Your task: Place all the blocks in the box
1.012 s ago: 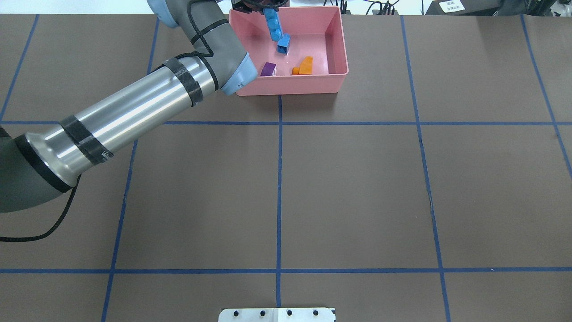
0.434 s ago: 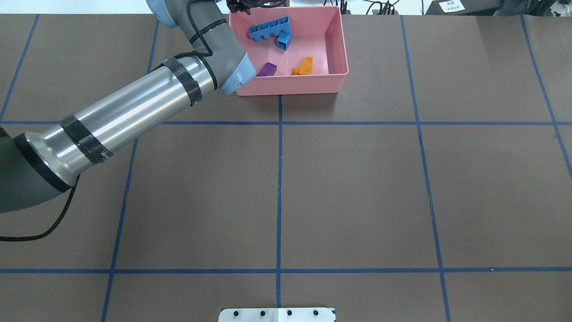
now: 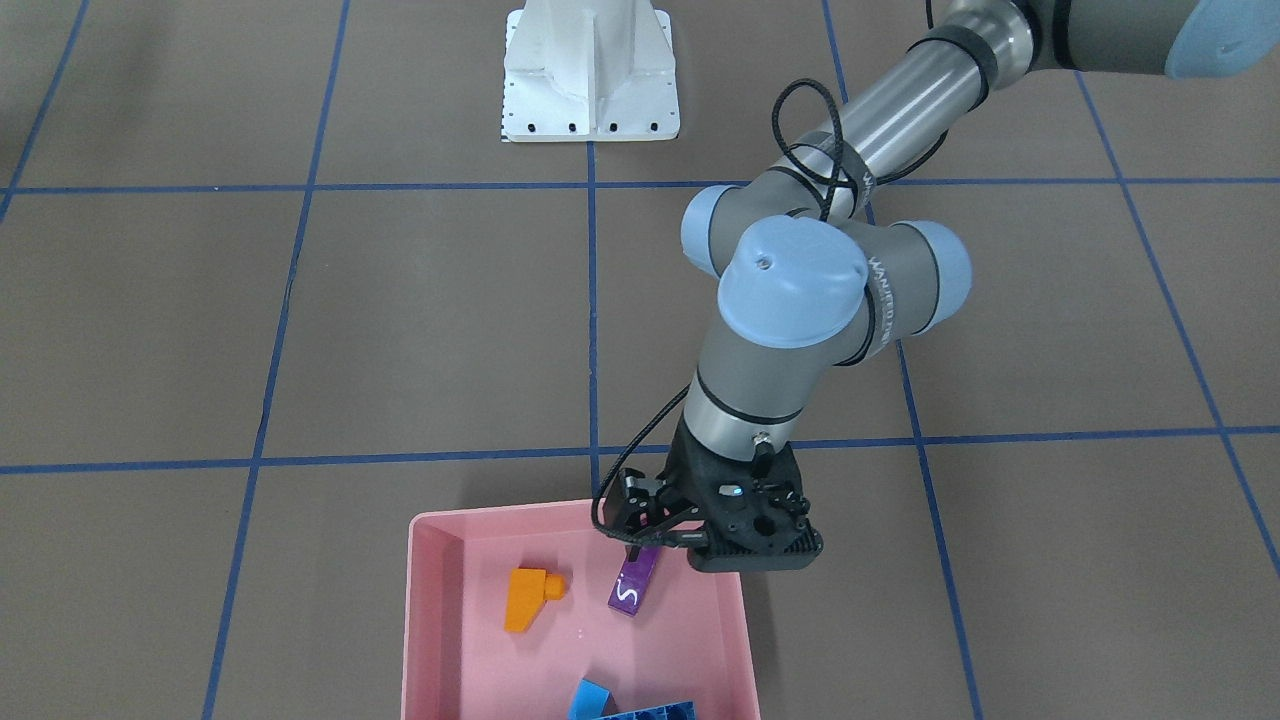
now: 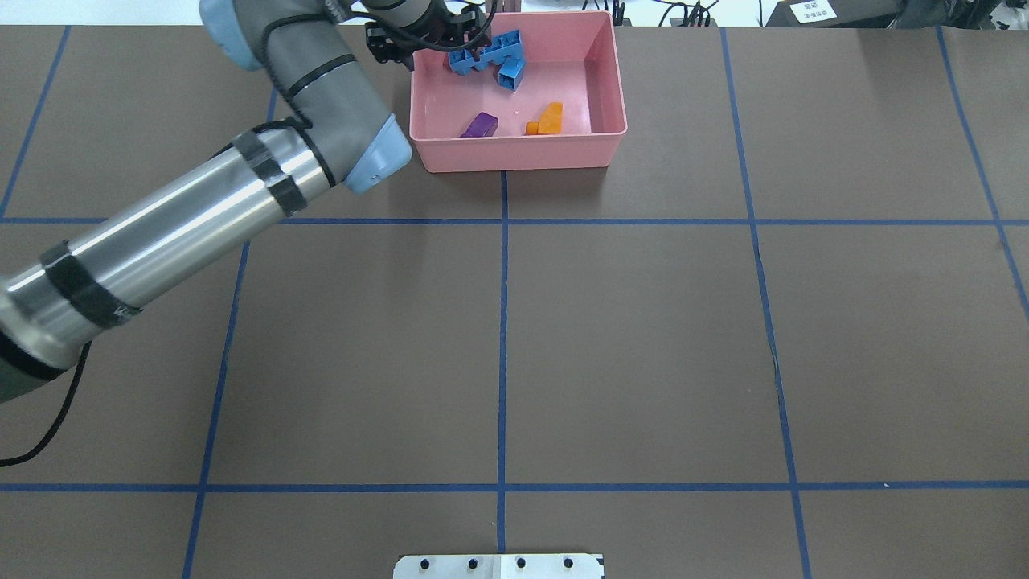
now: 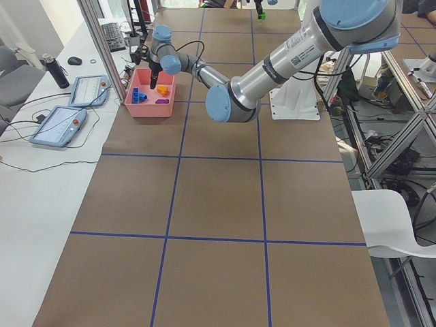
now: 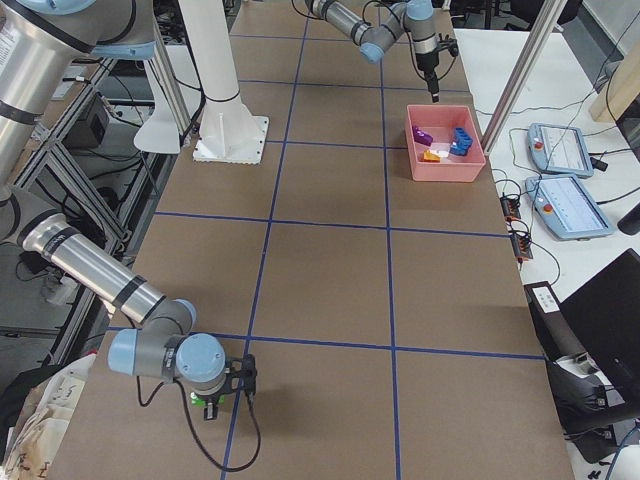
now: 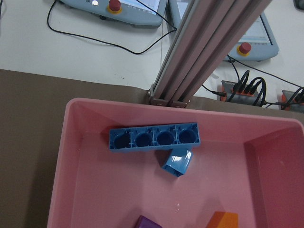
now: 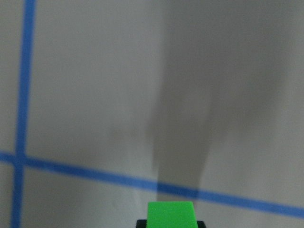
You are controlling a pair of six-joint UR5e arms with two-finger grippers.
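The pink box [image 4: 522, 158] stands at the table's far side. In it lie the long blue block [image 4: 485, 52], studs down against the far wall, the small light blue block [image 4: 511, 74], the purple block [image 4: 480, 125] and the orange block [image 4: 548, 119]. My left gripper [image 4: 430, 39] hovers open and empty over the box's left side; it also shows in the front view [image 3: 637, 530] above the purple block [image 3: 633, 585]. My right gripper [image 6: 215, 398] is low over the table near the robot, shut on the green block [image 8: 171, 213].
Blue tape lines cross the brown table [image 4: 643, 346]. The white robot base [image 3: 590, 70] stands on the robot's side. An aluminium post [image 7: 209, 52] and teach pendants [image 6: 565, 205] sit just beyond the box's far edge.
The long blue block dropped from my left gripper and now lies flat in the box. My left arm has swung left, and the gripper went from over the box to its left side.
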